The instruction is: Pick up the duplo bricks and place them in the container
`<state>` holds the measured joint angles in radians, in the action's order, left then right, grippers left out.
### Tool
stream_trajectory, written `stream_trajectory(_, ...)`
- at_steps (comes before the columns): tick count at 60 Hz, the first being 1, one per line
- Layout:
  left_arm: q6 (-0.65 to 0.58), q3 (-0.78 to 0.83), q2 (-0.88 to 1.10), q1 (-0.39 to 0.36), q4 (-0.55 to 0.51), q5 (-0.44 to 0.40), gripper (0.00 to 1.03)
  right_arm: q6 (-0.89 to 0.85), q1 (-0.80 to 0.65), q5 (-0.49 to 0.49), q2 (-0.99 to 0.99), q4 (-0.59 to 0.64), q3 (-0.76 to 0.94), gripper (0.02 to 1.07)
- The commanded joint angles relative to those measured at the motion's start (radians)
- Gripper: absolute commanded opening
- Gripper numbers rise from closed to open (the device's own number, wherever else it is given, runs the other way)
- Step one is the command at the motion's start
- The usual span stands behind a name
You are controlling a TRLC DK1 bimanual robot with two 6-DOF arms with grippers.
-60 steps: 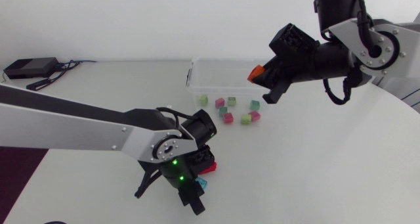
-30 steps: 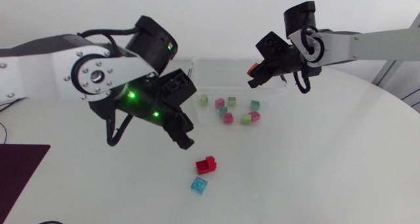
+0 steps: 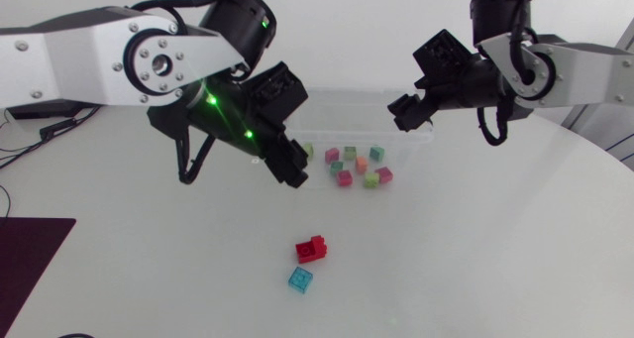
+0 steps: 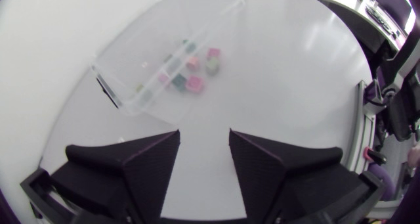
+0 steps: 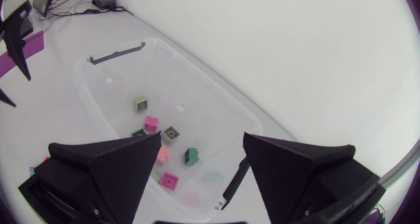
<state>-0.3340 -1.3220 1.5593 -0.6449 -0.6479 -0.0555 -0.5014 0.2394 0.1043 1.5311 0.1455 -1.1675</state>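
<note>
Low in the middle of the head view, two bricks lie on the white table (image 3: 475, 259), outside the box. One is the red brick (image 3: 312, 248). The blue brick (image 3: 300, 279) lies just below it, close by but not touching.

Higher up, in the upper middle, stands the clear container (image 3: 347, 98). Some small pink and green bricks (image 3: 344, 177) already lie inside it.

The left gripper (image 3: 282, 150) hangs over the container's left end. Its fingers are apart and hold nothing, as the left wrist view shows (image 4: 204, 135). The right gripper (image 3: 411, 115) hangs over the container's right end. Its fingers are spread wide too, with nothing between them (image 5: 201, 137).

The bricks look like small, hard plastic. I think they are light and will not bend or break. Their sides look smooth, so they may slip or pop away if they are squeezed off center. The best hold is likely on two flat sides facing each other, low down, with the bumps left on top. The red one looks bigger and longer, so gripping across its short way seems safer.

Some things are hard to see. The container's walls are see-through, so its front edge almost fades into the table. The left arm covers the container's left corner in the head view. The bumps on the two loose bricks are too small to count. The left wrist view shows only a sliver of the red brick.
</note>
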Motion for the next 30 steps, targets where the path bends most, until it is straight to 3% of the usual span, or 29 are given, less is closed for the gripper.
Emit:
stream_trajectory(1,0.066,0.047,-0.002,-0.033,-0.052,-0.018,0.9,-0.016,-0.006,0.005,-0.051,-0.011,0.062,0.95)
stream_trajectory(14,0.21,0.172,0.056,-0.094,-0.102,-0.023,0.92,-0.019,-0.034,0.026,-0.117,-0.015,0.141,0.95)
stream_trajectory(30,0.236,0.127,0.205,-0.116,-0.159,-0.017,0.91,-0.035,-0.054,0.035,-0.181,-0.015,0.213,0.95)
